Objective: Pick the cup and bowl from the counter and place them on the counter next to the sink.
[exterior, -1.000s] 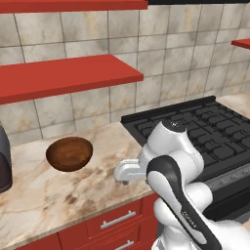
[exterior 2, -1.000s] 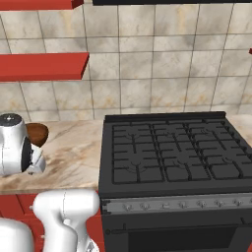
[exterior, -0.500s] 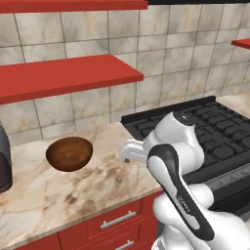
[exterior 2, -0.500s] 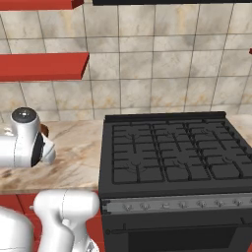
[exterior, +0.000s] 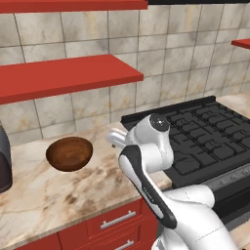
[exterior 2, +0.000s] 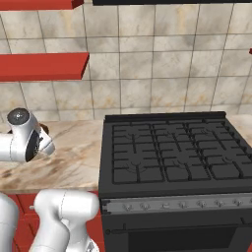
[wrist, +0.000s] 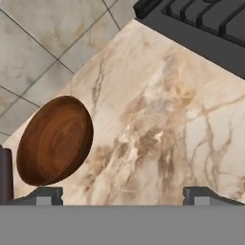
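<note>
The bowl [exterior: 69,153] sits upright on the counter [exterior: 53,195] in the left middle of the left base view, close to the tiled wall behind it. In the hand view the bowl [wrist: 54,141] lies at the lower left, its dark wooden hollow turned toward the camera, with bare marbled counter [wrist: 167,124] spreading across the middle and right.

The gripper [wrist: 122,195] is spread wide: its two dark fingertips [wrist: 44,195] stand far apart at the bottom of the hand view, with only stone between them. The bowl is just above and beside the left tip, outside the gap, and nothing is pinched. In the left base view the hand pokes out from behind the arm in mid-frame, right of the bowl and apart from it; its fingers are too hidden there to judge.

The stove [exterior: 205,139] fills the right of the left base view and its black edge [wrist: 201,24] crosses the upper right of the hand view. A red shelf [exterior: 63,75] hangs on the wall above the bowl. A dark rounded object [exterior: 4,161], cut off at the left edge, stands left of the bowl.

In the right base view the arm's wrist is at the left edge over the counter [exterior 2: 74,157], and a brown sliver behind it is probably the bowl.
</note>
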Motion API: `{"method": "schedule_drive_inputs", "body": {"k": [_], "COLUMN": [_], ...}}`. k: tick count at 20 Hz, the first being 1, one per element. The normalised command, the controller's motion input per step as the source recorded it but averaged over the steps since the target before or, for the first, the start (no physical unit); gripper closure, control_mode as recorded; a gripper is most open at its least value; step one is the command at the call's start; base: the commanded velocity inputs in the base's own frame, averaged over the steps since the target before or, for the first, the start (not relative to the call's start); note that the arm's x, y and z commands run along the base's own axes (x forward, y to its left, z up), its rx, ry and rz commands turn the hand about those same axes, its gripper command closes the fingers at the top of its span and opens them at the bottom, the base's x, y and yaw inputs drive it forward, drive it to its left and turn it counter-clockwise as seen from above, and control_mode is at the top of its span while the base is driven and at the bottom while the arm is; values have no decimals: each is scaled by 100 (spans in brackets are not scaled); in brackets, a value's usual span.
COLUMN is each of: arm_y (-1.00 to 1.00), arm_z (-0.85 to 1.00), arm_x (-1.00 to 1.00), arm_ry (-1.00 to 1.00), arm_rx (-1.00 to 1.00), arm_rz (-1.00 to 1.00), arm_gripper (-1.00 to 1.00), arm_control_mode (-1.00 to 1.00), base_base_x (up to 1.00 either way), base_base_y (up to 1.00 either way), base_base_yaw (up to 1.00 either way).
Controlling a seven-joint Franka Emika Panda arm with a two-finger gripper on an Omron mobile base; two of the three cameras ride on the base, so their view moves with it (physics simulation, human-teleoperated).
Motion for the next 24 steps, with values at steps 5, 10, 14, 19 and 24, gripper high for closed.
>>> {"method": "schedule_drive_inputs", "body": {"k": [5,10,14,19,24], "arm_y": [4,0,0,12,44], "arm_z": [14,0,-23,-21,-17], "arm_x": [42,6,0,0,5], "arm_ry": [6,11,0,-2,-6], "arm_rx": [7,3,0,0,0], "arm_rz": [7,21,13,8,4], "arm_gripper": [-100,-100,-100,-100,-100], "arm_control_mode": [-100,-100,-100,-100,-100], "base_base_x": [0,0,0,0,0], "base_base_y": [0,0,0,0,0], "base_base_yaw": [0,0,0,0,0]}}
